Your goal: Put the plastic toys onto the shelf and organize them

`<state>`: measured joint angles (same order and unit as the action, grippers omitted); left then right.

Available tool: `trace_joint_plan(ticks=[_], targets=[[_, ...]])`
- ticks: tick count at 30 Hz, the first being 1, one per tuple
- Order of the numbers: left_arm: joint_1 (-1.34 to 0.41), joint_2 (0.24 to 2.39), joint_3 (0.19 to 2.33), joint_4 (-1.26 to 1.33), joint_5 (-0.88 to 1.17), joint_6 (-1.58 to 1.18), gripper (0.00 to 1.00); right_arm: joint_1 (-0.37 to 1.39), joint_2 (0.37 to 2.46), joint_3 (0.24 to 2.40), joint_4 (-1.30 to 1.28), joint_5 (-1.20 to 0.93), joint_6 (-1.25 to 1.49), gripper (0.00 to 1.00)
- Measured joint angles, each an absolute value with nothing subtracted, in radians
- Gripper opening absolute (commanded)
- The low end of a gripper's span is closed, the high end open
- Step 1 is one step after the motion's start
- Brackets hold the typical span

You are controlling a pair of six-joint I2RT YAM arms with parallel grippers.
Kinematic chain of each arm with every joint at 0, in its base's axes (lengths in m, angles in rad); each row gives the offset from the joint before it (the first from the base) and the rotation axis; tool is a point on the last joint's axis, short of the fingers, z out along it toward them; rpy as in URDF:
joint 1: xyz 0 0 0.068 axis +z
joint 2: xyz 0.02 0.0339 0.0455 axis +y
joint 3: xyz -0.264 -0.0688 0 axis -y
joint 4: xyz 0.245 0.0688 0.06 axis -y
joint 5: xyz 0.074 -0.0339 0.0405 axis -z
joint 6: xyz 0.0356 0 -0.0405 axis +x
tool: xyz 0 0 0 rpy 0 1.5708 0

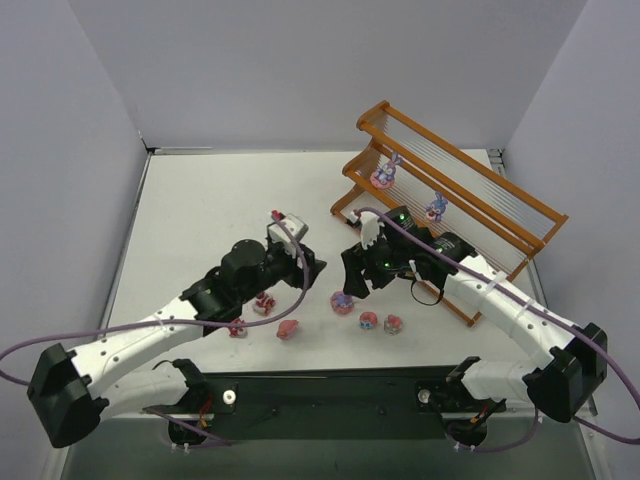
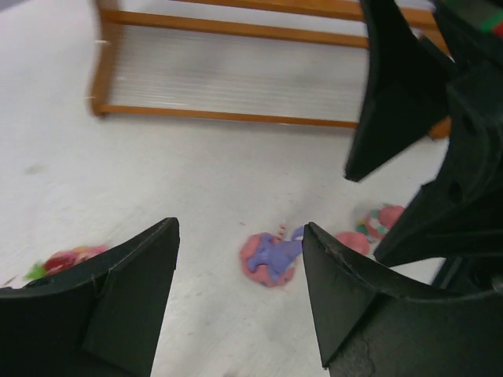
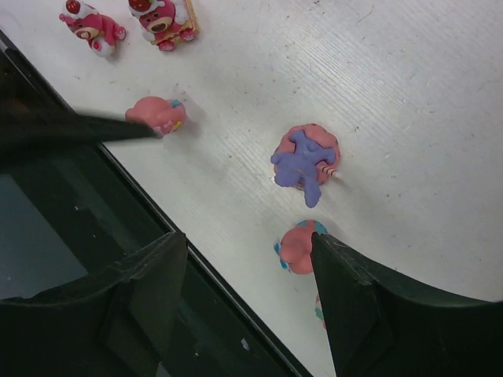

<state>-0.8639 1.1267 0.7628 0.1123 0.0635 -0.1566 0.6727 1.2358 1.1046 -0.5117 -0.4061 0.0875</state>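
Observation:
The shelf (image 1: 460, 195) stands at the back right, and two bunny-eared toys (image 1: 385, 172) (image 1: 437, 208) sit on its tiers. A blue-purple bunny on a round pink base (image 1: 343, 302) rests on the table between the two grippers. In the left wrist view this bunny (image 2: 271, 255) lies just ahead of my open left gripper (image 2: 240, 236), clear of both fingers. My right gripper (image 3: 247, 243) hangs partly open over the middle of the table, with the bunny (image 3: 305, 161) beyond it and a pink toy (image 3: 299, 247) at its right fingertip. Nothing is held.
Small pink toys (image 1: 368, 321) (image 1: 393, 324) (image 1: 288, 329) lie along the front of the table, with red-pink ones (image 1: 264, 304) (image 1: 238, 326) under the left arm. The black base plate (image 1: 330, 395) borders the near edge. The two grippers (image 1: 318, 268) (image 1: 352, 280) are close together.

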Motion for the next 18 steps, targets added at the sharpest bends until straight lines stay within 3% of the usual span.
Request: trace_joint_plan(ticks=[5, 7, 18], targets=[[-0.818, 0.921, 0.698, 0.021, -0.252, -0.181, 0.75, 0.687, 1.277, 1.027, -0.399, -0.402, 0.084, 0.60], [-0.781, 0.858, 0.681, -0.021, -0.322, -0.190, 0.76, 0.698, 1.314, 1.021, -0.373, -0.391, 0.084, 0.51], [-0.670, 0.719, 0.662, -0.145, -0.391, -0.243, 0.77, 0.779, 1.513, 1.037, -0.350, -0.306, 0.061, 0.48]])
